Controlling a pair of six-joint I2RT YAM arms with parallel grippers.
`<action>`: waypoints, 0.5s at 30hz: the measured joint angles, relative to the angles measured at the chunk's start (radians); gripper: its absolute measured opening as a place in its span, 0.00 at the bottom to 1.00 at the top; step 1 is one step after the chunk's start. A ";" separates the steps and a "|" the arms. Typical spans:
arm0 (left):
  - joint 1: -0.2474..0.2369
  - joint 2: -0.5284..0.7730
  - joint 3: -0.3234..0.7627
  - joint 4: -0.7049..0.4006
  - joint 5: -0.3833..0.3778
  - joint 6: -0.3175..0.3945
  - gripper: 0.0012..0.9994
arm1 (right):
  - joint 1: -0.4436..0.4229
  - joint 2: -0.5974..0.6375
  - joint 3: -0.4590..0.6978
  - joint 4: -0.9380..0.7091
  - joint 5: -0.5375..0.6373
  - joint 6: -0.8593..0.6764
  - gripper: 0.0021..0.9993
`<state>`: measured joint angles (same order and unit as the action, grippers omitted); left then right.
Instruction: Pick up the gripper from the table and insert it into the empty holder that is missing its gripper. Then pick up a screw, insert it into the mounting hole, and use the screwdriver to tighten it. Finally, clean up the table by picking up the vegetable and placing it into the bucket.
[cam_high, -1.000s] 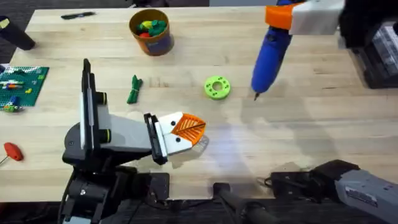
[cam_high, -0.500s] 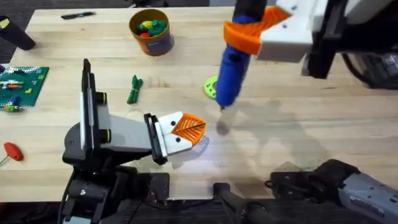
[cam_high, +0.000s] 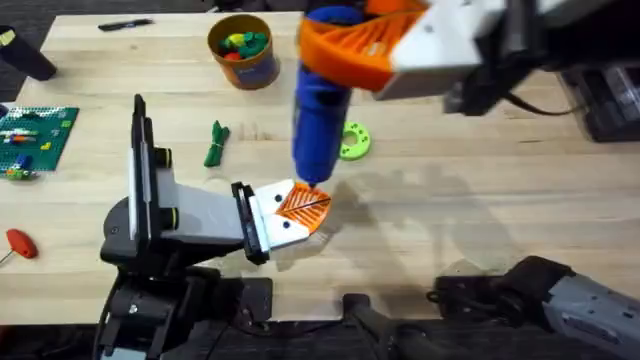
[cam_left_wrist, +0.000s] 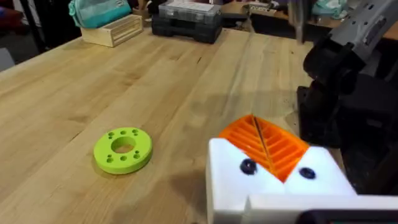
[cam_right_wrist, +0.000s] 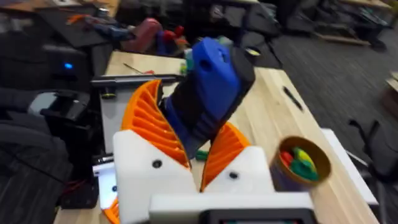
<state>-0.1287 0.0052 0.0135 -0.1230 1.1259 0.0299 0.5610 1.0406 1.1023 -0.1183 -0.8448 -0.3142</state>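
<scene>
Screwdriving is the step in hand, by my reading: the right gripper (cam_right_wrist: 198, 165) has its white-and-orange ribbed fingers clamped on the bright blue pen-shaped electric screwdriver (cam_high: 318, 115), which hangs nearly upright with its thin metal tip down at the small orange ribbed plastic gripper (cam_high: 301, 205). That orange piece already sits in the white angular plastic holder (cam_high: 278, 222), which the left gripper (cam_left_wrist: 273, 162) presents low over the wooden desk (cam_high: 470, 230); the left fingers are together. No screw can be made out at the tip, so the mounting hole's state is unclear.

To do this well, the tip should settle square into the screw head before turning, the shaft kept in line with the hole, with light downward pressure while the left arm holds the block steady.

The slim dark green toy vegetable (cam_high: 216, 143) lies on the desk near the round orange-brown bucket (cam_high: 242, 50), not yet cleared. A lime-green round disc (cam_high: 354, 141) rests just beside the screwdriver.
</scene>
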 joint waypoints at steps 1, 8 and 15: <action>0.000 0.000 0.000 0.000 0.000 0.000 0.01 | 0.009 0.015 0.000 0.016 -0.009 -0.001 0.00; 0.000 0.000 0.000 0.000 0.000 0.000 0.01 | 0.089 0.105 -0.001 0.117 -0.036 -0.048 0.00; 0.000 0.000 0.000 0.000 0.000 0.000 0.01 | 0.123 0.112 -0.001 0.128 -0.040 -0.104 0.00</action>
<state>-0.1287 0.0051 0.0135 -0.1230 1.1259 0.0299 0.6838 1.1522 1.1011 0.0101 -0.8845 -0.4179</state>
